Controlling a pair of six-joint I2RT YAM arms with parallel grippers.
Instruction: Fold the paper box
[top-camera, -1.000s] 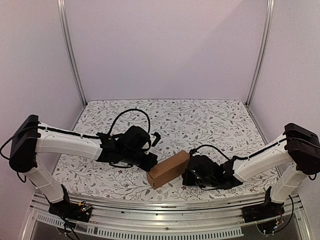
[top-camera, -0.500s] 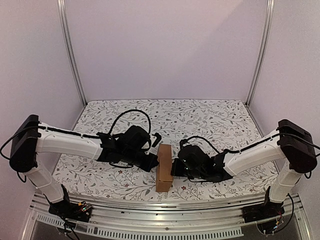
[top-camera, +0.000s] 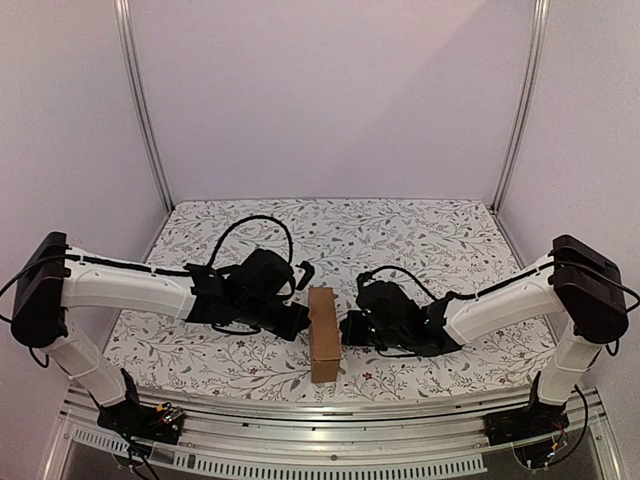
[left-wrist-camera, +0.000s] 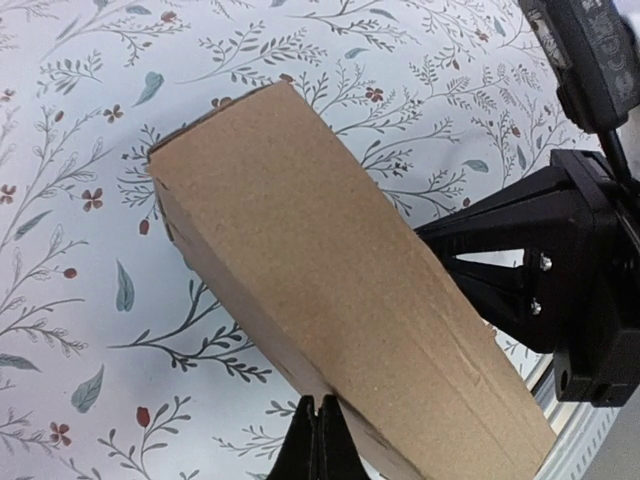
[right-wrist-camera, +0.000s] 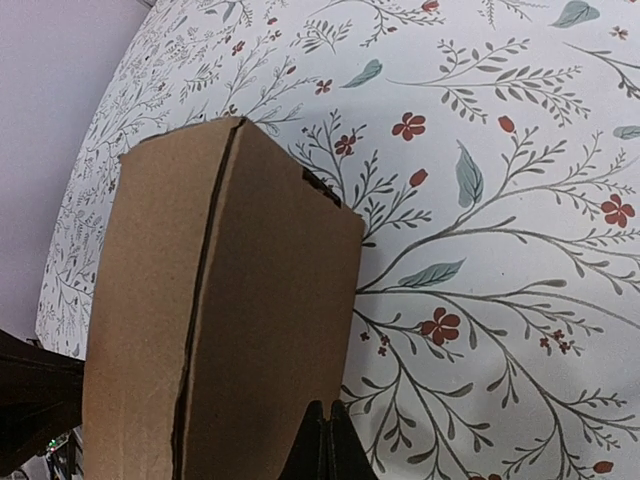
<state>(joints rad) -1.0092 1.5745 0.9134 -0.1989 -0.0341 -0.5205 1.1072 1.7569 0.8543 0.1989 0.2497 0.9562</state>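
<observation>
The paper box (top-camera: 323, 335) is a closed brown oblong carton lying on the floral cloth, its long axis running near to far. My left gripper (top-camera: 304, 323) is shut, and in the left wrist view its tips (left-wrist-camera: 322, 408) touch the lower side edge of the box (left-wrist-camera: 340, 290). My right gripper (top-camera: 346, 329) is shut on the opposite side. In the right wrist view its tips (right-wrist-camera: 327, 412) rest against the shaded side wall of the box (right-wrist-camera: 220, 300). Nothing sits between either pair of jaws. A seam runs along the box's top.
The floral table cloth (top-camera: 430, 250) stretches behind and to both sides. The metal front rail (top-camera: 330, 410) lies just beyond the box's near end. Upright frame posts (top-camera: 145, 110) stand at the back corners. The right arm's black gripper body (left-wrist-camera: 560, 290) shows in the left wrist view.
The box has swung from a diagonal lie to a near-to-far line, between the grippers. My right arm moved left against it. The left gripper stayed close to the box's left side.
</observation>
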